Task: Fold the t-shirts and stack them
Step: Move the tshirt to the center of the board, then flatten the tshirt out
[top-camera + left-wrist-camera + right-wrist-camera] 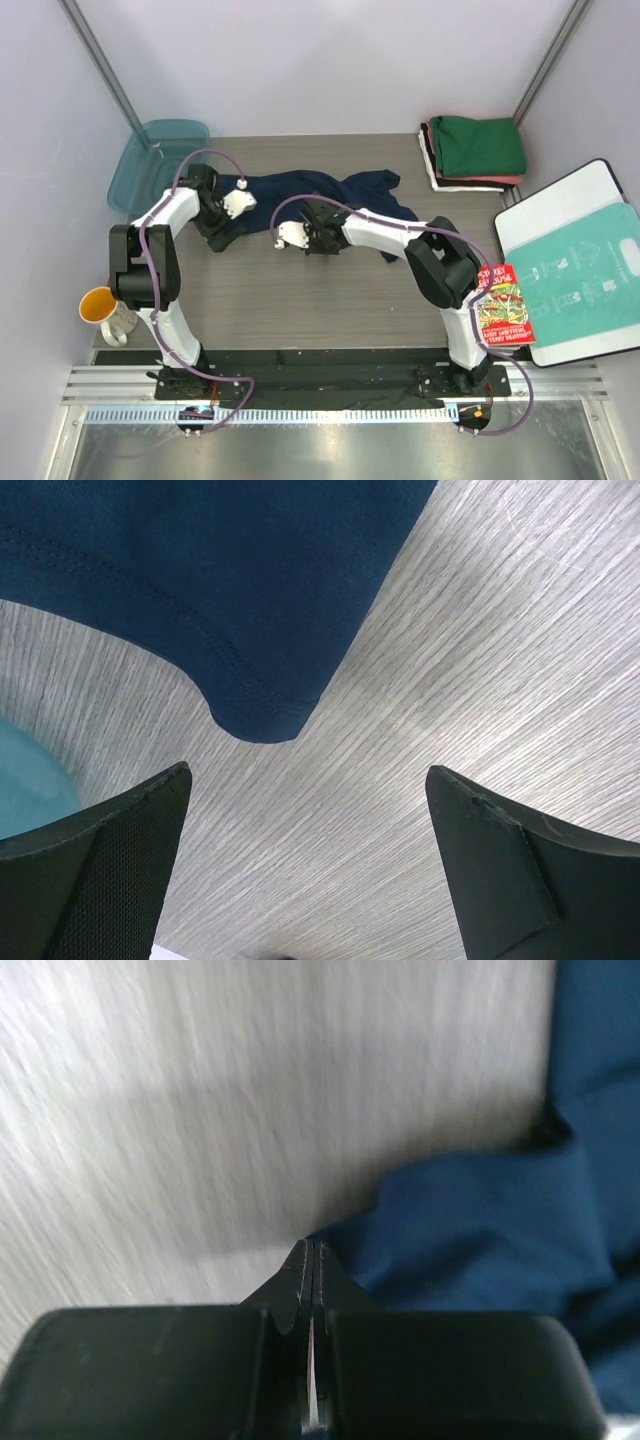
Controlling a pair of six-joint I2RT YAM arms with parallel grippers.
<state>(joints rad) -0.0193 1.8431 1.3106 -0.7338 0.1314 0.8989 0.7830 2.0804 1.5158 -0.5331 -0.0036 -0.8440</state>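
The dark navy t-shirt (300, 190) lies crumpled across the back middle of the table. My left gripper (215, 228) is open and empty near its left end. In the left wrist view, the gripper (305, 820) hovers over bare wood with a hemmed corner of the shirt (220, 570) just beyond the fingertips. My right gripper (318, 238) is at the shirt's near edge. In the right wrist view, the gripper (312, 1245) is shut, with the navy cloth (480, 1230) drawn to a point at its tips. A folded stack, green (478, 145) over salmon-red and white, sits at the back right.
A teal bin (160, 160) stands at the back left and shows in the left wrist view (30, 780). A yellow-lined mug (100, 310) sits at the left edge. A red book (503, 305) and a white board with a teal-printed bag (580, 265) lie on the right.
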